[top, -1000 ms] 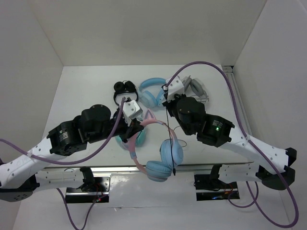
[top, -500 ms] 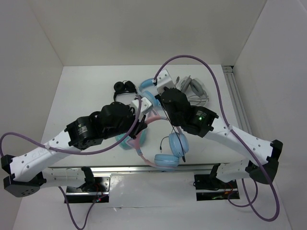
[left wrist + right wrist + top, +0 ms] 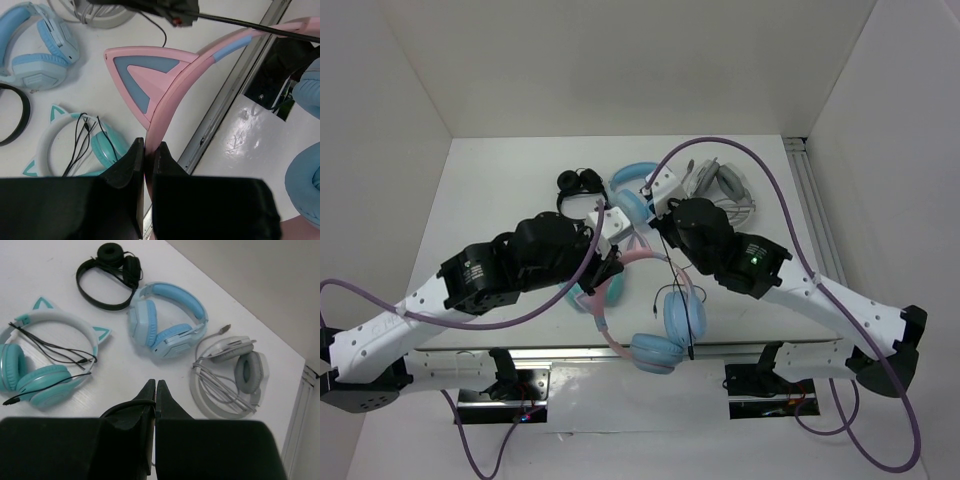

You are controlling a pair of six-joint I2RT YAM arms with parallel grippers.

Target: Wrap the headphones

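Headphones clamped at pink headband by left gripper; black cable pinched in closed right gripper, 1 o'clock of left.

The headphones show smooth, matt pink plastic.

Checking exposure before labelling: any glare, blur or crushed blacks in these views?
Top external: even light, soft shadows, sharp. Left wrist: pink headphones sharp, glare on the glossy surface off the table edge; left gripper crushed black. Right wrist: right gripper black, soft-edged; table sharp.
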